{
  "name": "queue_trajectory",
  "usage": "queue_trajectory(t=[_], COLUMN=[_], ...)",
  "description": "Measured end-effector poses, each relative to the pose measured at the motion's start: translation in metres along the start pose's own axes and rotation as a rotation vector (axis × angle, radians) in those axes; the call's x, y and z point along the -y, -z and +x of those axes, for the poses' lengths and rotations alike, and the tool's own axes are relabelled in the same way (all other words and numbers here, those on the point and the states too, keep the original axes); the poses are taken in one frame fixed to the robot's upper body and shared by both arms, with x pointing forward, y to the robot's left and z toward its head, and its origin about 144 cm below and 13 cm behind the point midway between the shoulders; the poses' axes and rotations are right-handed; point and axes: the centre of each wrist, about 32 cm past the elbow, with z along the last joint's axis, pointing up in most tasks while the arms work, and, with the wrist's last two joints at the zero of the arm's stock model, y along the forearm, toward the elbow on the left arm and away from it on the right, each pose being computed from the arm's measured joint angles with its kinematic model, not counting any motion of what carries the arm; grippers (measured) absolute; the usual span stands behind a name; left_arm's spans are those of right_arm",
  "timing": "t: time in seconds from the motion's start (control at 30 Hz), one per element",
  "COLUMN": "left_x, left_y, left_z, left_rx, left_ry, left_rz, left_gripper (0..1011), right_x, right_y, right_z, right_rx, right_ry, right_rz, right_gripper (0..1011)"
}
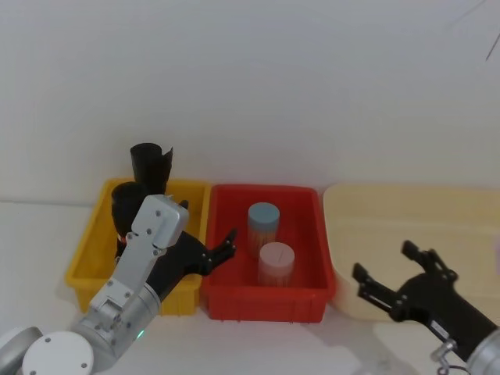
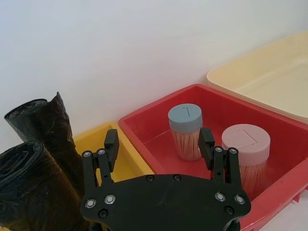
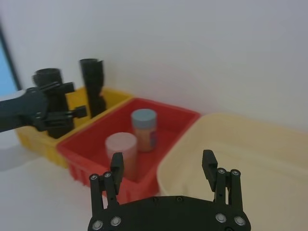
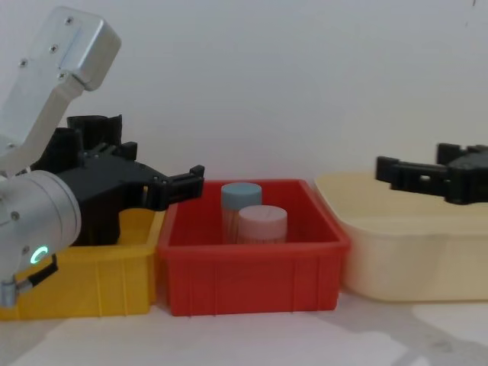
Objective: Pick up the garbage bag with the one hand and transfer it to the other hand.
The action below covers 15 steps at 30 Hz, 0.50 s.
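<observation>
so, my left gripper point(image 2: 159, 142) hangs wide open and empty, the upright garbage bag point(image 2: 26, 187) just to its left; the open right gripper point(image 1: 383, 260) is well apart.

No writing can be read.
The grey-blue-lidded clear plastic jar point(image 2: 185, 130) and the pink-lidded clear plastic jar point(image 2: 245, 144) bear no legible print.

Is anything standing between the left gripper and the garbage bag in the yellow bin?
Nothing visible does. The left gripper, fingers open, hangs right beside the bag, which stands in the yellow bin. The taller roll stands behind the bag, not between them.
</observation>
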Motion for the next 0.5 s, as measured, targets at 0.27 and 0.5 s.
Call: queue_trajectory(t=[0.27,0.5], left_x=[0.0,0.0], left_y=[0.0,0.0], left_z=[0.0,0.0], left_rx=[0.0,0.0], left_ry=[0.0,0.0], left_rz=[0.0,0.0], left_gripper=[1000,1000], right_x=[-0.028,-0.061], right_y=[-0.01,-0.02], right_z=[0.007,0.015], right_rx=[0.011,0.034], right_ry=[-0.116,-0.19], right_rz=[-0.053,-0.123], right_gripper=[1004,1004])
